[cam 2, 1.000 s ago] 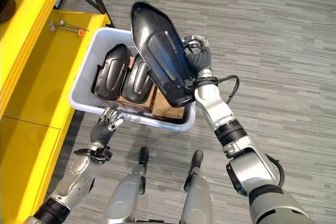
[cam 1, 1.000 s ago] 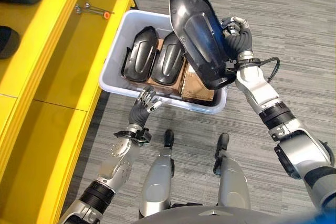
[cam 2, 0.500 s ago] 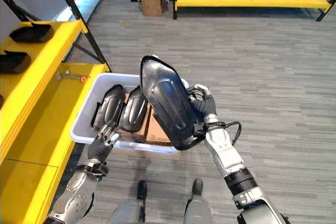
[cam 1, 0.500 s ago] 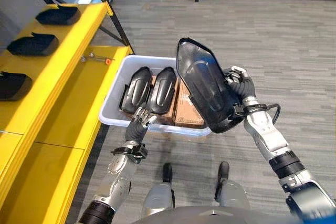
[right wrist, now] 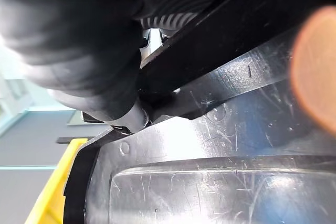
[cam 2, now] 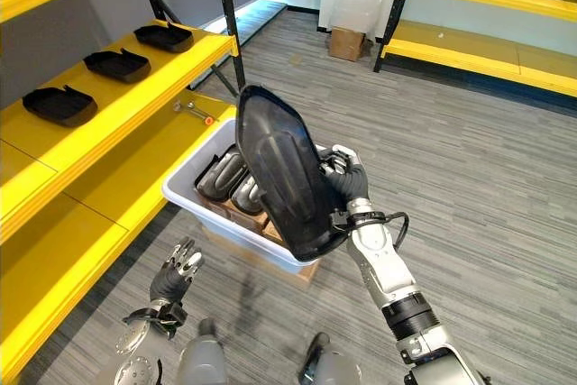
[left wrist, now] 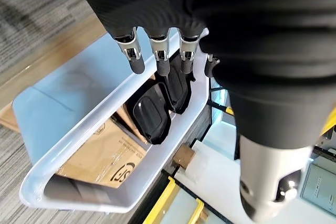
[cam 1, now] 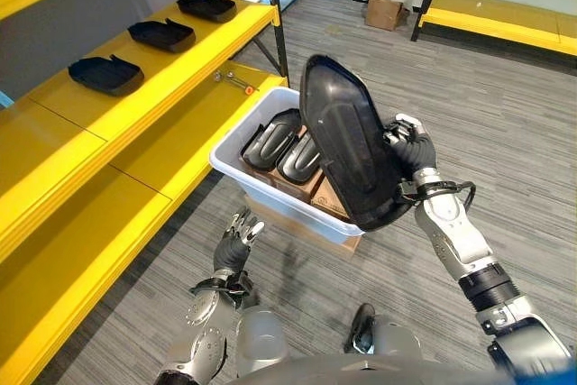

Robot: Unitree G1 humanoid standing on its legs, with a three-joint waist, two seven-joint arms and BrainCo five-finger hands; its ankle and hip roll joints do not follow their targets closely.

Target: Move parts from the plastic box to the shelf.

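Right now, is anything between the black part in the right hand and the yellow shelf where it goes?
Nothing visible blocks it. The right hand holds the black part above the plastic box, and the yellow shelf lies to the robot's left.

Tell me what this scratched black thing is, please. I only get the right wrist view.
Observer: It's a large black part, gripped at its edge by the right hand and held upright over a white plastic box.
Operator: Is anything in that box?
Observer: Two more black parts stand side by side in it, next to some cardboard.
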